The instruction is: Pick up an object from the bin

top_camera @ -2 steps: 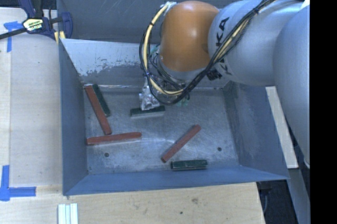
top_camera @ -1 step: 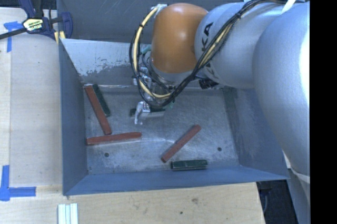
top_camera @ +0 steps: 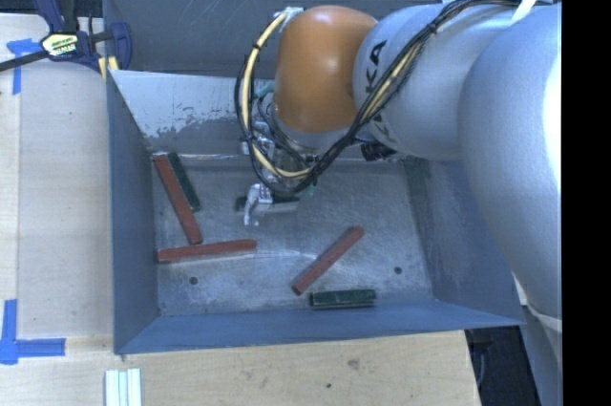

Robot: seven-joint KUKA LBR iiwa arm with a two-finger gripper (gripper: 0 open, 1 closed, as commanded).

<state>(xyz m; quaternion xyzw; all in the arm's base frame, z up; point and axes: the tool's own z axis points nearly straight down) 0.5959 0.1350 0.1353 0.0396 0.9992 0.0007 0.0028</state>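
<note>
Three red-brown bars [top_camera: 206, 250], three dark-green bars [top_camera: 342, 299], hand [top_camera: 254, 206] among them

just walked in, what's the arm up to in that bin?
The KUKA arm reaches in from the right, its gripper low at a dark green bar mid-bin. Nearby are a flat brown bar just in front and a slanted brown bar to the left, with another dark green bar beside it. A third brown bar and a third green bar lie near the front wall. All six lie on the floor.
</note>
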